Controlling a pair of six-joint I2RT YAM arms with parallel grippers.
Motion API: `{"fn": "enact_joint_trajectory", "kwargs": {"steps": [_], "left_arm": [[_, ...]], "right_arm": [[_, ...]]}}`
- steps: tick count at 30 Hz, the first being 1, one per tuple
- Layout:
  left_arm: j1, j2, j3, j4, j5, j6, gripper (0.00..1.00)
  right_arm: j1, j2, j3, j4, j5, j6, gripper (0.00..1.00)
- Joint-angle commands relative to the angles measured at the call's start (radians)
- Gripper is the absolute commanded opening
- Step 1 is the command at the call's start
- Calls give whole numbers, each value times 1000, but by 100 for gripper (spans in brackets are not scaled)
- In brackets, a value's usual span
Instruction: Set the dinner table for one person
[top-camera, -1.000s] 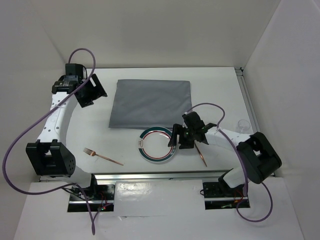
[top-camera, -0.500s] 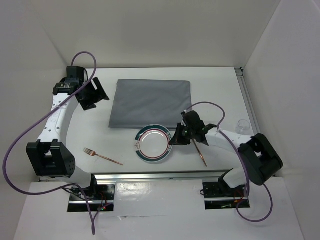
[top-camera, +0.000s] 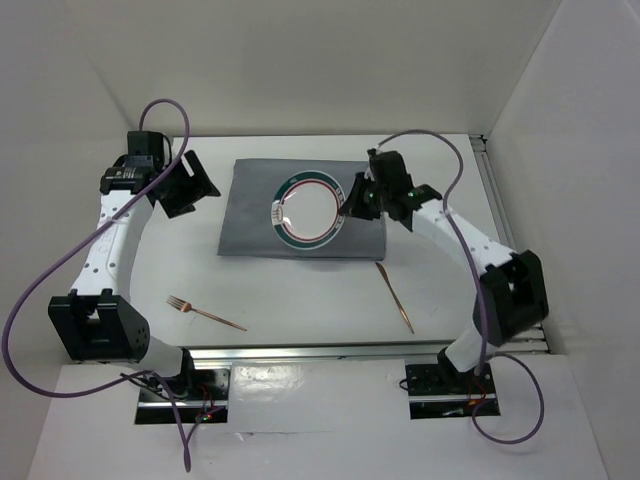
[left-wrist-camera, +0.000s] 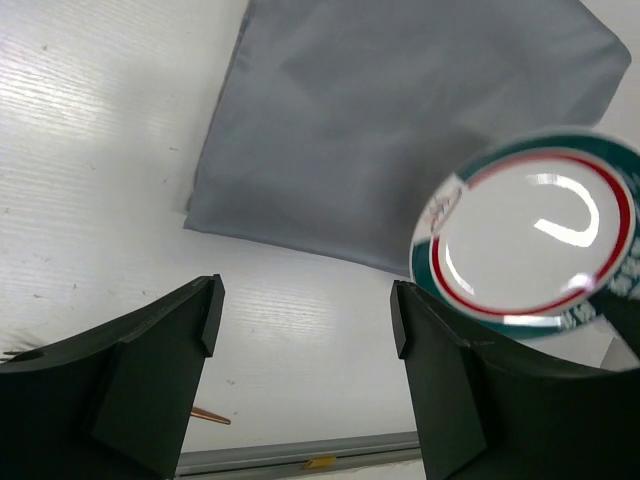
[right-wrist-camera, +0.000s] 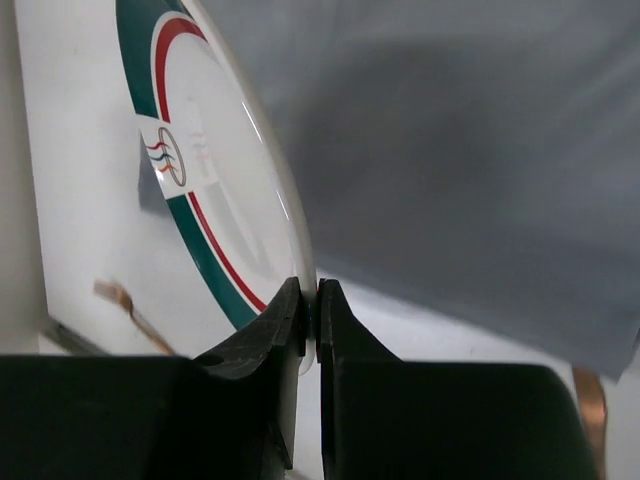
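The table (top-camera: 300, 290) was covered at its far middle by a grey cloth (top-camera: 250, 215). Over the cloth, a plate (top-camera: 311, 207) was gripped by its rim in the right fingers (right-wrist-camera: 270, 340). The left fingers (left-wrist-camera: 150, 380) were held apart, empty.

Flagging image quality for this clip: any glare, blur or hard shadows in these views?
Top external: even light, sharp, only faint shadows. Left wrist: a bright curved glare on the plate, its rim slightly soft. Right wrist: plate and grey cloth are close and soft; the right tool is dark.
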Motion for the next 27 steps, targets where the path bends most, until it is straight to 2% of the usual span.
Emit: {"fn": "enact_joint_trajectory", "kwargs": {"steps": [1,6,10,14,21,23,27], "left_arm": [[5,-26,10,28,56,-1,85],[5,-7,10,28,41,9,85],[5,-7,-24,18,32,19,85],[5,-7,-45,28,32,28,85],[5,3,-54,37,42,28,85],[5,3,-65,37,42,28,85],[5,3,-65,46,52,28,85]], "right_arm": [[-56,177,162,33,-31,34,0],[-95,380,350,42,-95,105,0],[-129,485,351,109,-158,143,0],[-158,505,245,232,-253,203,0],[-168,555,208,228,-241,223,0],[-168,566,220,205,-229,223,6],[-168,588,246,165,-218,197,30]]}}
